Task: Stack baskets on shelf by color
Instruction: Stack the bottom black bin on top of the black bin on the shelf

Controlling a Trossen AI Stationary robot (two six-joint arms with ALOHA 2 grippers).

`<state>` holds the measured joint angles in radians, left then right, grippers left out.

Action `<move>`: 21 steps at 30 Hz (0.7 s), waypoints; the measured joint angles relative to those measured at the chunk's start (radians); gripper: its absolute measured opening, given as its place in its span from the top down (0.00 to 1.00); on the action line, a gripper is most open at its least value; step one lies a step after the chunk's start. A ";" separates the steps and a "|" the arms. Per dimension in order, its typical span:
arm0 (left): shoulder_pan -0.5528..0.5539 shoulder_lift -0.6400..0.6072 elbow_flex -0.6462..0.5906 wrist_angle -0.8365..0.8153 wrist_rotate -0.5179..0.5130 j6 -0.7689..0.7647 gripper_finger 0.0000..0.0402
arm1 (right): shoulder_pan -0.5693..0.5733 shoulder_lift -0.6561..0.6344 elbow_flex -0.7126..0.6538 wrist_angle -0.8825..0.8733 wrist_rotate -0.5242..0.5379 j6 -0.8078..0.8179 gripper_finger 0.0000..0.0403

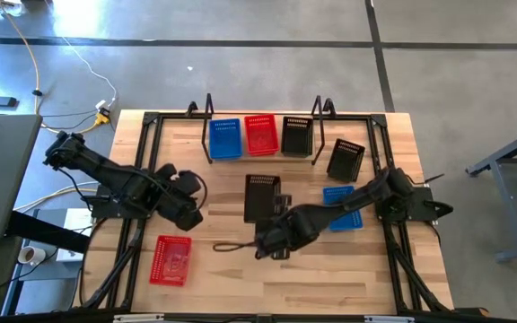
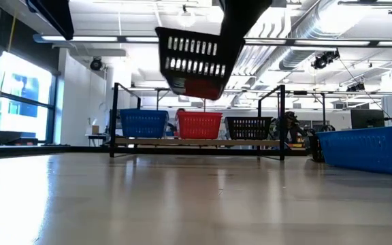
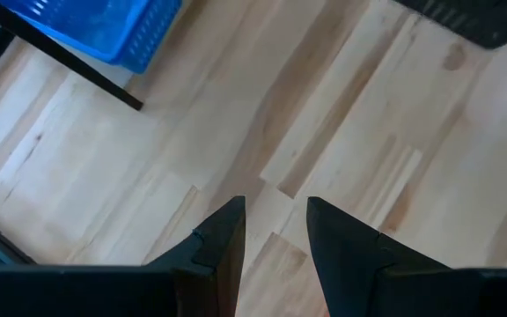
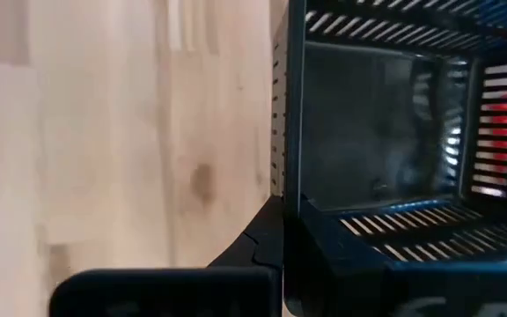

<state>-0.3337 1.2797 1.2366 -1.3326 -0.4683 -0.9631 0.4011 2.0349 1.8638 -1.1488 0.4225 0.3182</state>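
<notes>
**Seven baskets in view, three shelved, one aloft**

Item 1. Shelf [image 1: 263, 158]: narrow light plank between two black wire uprights at the far edge of the bench [image 1: 214, 269]. It carries a blue basket [image 1: 225, 139], a red basket [image 1: 260, 135] and a black basket [image 1: 296, 135], side by side, one colour per spot, apparently to start three stacks.

Item 2. Held black basket [image 1: 261, 197]: mid-bench, lifted clear of the wood in the low view. The right claw [image 4: 275, 238] is closed over one wall of it, a finger outside and, judging by the right wrist view, the other inside. Gripping the rim keeps the tray mouth-up, which suits nesting onto the shelved black one.

Item 3. Loose stock: a second black basket [image 1: 346, 160] just off the shelf's right upright; a blue basket [image 1: 341, 207] partly under the right arm; a red basket [image 1: 171, 259] near the front left.

Item 4. Left claw [image 3: 273, 233]: parted slightly, empty, hovering over bare wood left of centre, waiting.

Status, as judged: carry step for black in hand; most stacking remains.
</notes>
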 joint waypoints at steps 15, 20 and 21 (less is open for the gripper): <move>0.087 0.000 0.000 -0.001 0.000 0.051 0.71 | -0.113 -0.305 -0.369 0.104 0.043 -0.096 1.00; 0.115 0.000 0.000 0.002 0.000 0.051 0.71 | -0.178 -0.481 -0.556 0.183 0.075 -0.169 1.00; 0.121 0.000 0.000 0.002 0.000 0.051 0.71 | -0.194 -0.514 -0.587 0.197 0.075 -0.200 1.00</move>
<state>-0.2124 1.2793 1.2366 -1.3311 -0.4679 -0.9123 0.2075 1.5205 1.2769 -0.9514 0.4979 0.1180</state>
